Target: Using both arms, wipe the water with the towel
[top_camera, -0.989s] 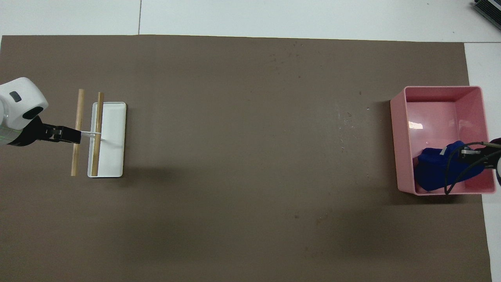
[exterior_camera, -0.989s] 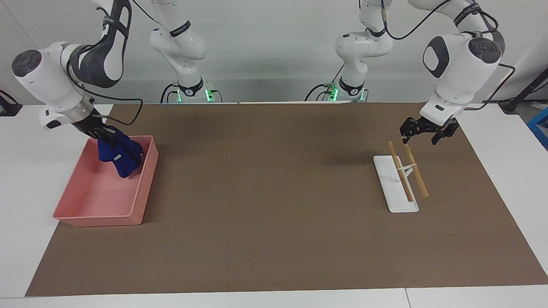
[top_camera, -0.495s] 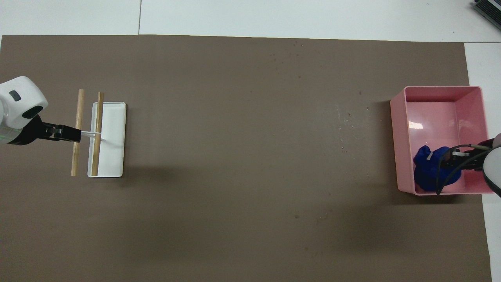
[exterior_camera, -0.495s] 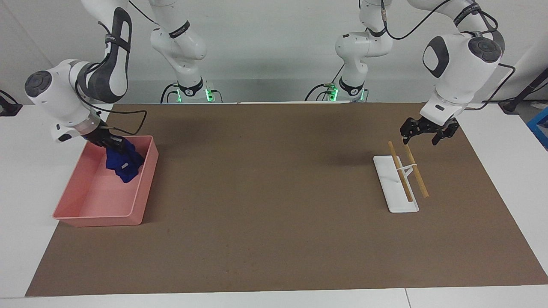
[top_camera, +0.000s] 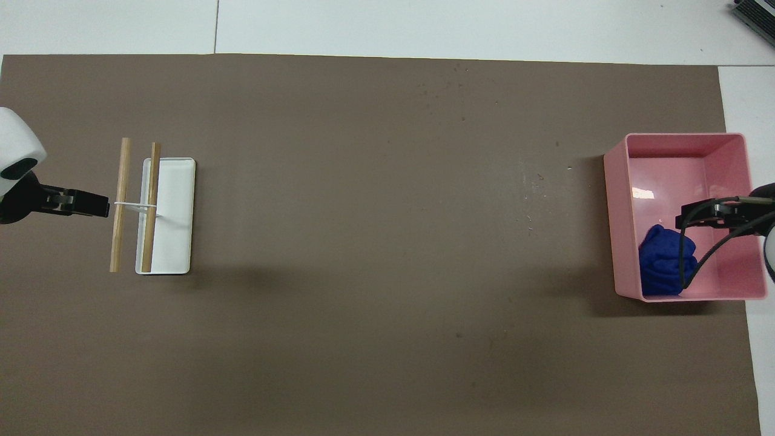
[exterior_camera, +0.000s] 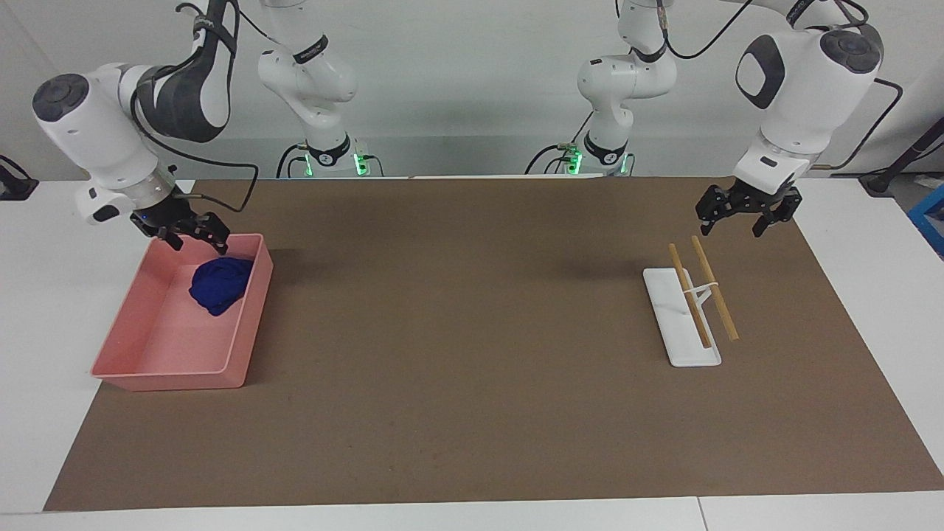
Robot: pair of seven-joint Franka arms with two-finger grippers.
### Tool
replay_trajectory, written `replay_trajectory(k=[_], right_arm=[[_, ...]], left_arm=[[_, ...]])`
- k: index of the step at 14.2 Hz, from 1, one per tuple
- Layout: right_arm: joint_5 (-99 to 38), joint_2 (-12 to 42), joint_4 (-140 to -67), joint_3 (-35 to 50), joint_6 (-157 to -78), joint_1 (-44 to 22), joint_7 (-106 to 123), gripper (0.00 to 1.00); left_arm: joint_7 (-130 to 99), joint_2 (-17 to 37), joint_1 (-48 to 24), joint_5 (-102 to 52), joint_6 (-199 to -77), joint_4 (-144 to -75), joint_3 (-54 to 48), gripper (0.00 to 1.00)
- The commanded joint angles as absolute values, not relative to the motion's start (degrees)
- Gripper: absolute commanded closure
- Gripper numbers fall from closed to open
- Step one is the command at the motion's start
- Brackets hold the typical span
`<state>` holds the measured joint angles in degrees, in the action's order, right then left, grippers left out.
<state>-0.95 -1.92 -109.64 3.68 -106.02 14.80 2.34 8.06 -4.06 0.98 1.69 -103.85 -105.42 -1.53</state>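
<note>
Blue towel [exterior_camera: 218, 282] sits bunched in the pink bin [exterior_camera: 247, 324], at the bin's end nearer the robots, toward the right arm's end of the table. From the facing camera, the right gripper [exterior_camera: 193, 234] hangs just above that bin, over its rim nearest the robots, fingers spread apart and holding nothing, clear of the cloth. At the left arm's end, the left gripper [exterior_camera: 745, 219] hovers above the brown mat [exterior_camera: 472, 332], fingers apart, empty, beside the middle of the two wooden sticks [exterior_camera: 703, 293] that run lengthwise along the white tray's side, one of them off the tray.

Switching to the overhead camera: the towel [top_camera: 663, 264] shows as a deep-blue lump in the bin's [top_camera: 617, 212] corner closest to the robots, with the right gripper [top_camera: 702, 215] over the bin's middle beside it. Water [top_camera: 533, 200] appears as a faint scatter of pale specks on the mat [top_camera: 363, 303], near the bin and well apart from the tray [top_camera: 178, 212]. The left gripper [top_camera: 91, 203] sits over the mat beside the sticks [top_camera: 121, 203], not touching them.
</note>
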Motion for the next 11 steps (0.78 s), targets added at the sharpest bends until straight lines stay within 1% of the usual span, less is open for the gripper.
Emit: replay_trajectory(k=[1,6,9,11], right_arm=[[-0.6,-3.3,-105.2,3.9,-101.5,11.4,-2.0,0.02],[-0.3,-2.0,-95.0,4.0,-94.2,3.0,-11.7,0.02],[-0.3,-1.1,-91.2,4.0,-91.8,-1.2,-16.4,0.02],[-0.2,1.5,-85.6,4.0,-88.1,-2.1,-16.7,0.02]], left_arm=[[8.5,-4.2,0.1,0.9,-99.0,-101.5,-0.8,0.0],[8.4,-3.1,0.4,0.9,-92.6,-94.8,-0.6,0.0],[8.5,-3.2,0.1,1.0,-92.5,-95.2,-0.8,0.0],[8.5,-3.4,0.1,0.9,-92.4,-95.4,-0.8,0.0]])
